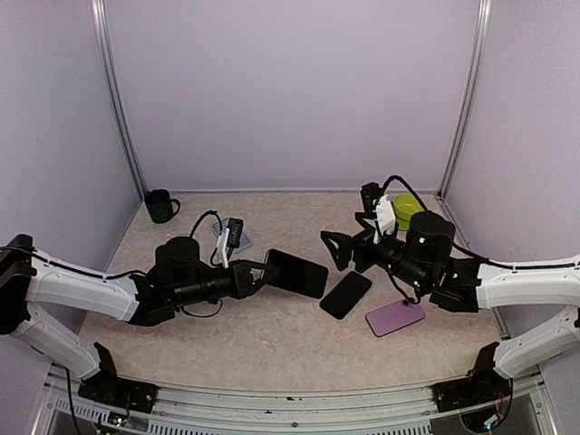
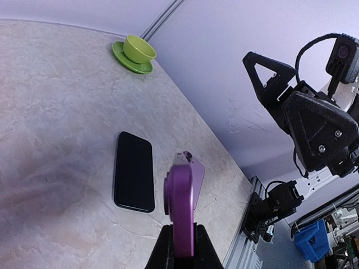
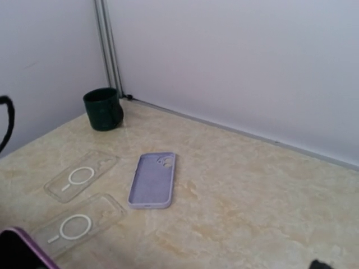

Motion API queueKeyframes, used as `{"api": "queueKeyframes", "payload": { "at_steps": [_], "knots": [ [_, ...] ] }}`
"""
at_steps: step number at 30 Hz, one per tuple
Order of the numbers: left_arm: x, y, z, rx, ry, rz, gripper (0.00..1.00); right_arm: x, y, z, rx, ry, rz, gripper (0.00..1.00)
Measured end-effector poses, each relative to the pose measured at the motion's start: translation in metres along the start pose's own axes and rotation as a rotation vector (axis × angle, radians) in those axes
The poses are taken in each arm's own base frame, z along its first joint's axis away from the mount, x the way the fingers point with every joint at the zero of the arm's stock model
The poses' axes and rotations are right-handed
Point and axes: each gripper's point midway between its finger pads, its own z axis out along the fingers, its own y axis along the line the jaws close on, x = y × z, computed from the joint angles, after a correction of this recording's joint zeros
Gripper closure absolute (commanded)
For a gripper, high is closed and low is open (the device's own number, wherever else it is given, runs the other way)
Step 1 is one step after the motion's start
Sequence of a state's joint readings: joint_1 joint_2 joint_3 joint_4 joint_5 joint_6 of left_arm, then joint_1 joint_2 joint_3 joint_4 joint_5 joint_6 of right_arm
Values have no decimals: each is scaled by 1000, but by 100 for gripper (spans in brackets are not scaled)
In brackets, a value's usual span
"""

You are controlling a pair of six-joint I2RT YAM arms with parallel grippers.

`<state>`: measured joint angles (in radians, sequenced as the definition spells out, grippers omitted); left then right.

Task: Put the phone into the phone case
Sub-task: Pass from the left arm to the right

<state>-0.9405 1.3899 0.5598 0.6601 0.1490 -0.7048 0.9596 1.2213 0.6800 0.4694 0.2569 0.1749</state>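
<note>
My left fingers (image 1: 265, 270) are pinched narrow on one end of the phone (image 1: 295, 273), purple-backed and dark-faced, holding it off the worktop (image 1: 272, 335) near its middle. My right fingers (image 1: 347, 239) stand wide, holding nothing. Another purple phone (image 1: 394, 318) lies flat toward the right edge, with a black phone (image 1: 345, 294) just beside it.
</note>
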Motion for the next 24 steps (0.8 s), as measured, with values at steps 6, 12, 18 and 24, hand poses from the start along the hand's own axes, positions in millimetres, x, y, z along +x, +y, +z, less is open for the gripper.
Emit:
{"api": "queueKeyframes", "payload": {
  "at_steps": [6,12,18,24],
  "knots": [
    [-2,0,-1,-4,-7,0,100,-8,-4,-13,-1,-52,13,3],
    [-3,2,-1,-16,-14,0,100,0,-10,-13,-7,-38,55,11],
    [-8,-2,-4,-8,-31,11,100,19,-10,-8,-6,32,127,14],
    [-19,-9,-13,33,-77,24,100,37,4,-6,-82,107,206,14]
  ]
}}
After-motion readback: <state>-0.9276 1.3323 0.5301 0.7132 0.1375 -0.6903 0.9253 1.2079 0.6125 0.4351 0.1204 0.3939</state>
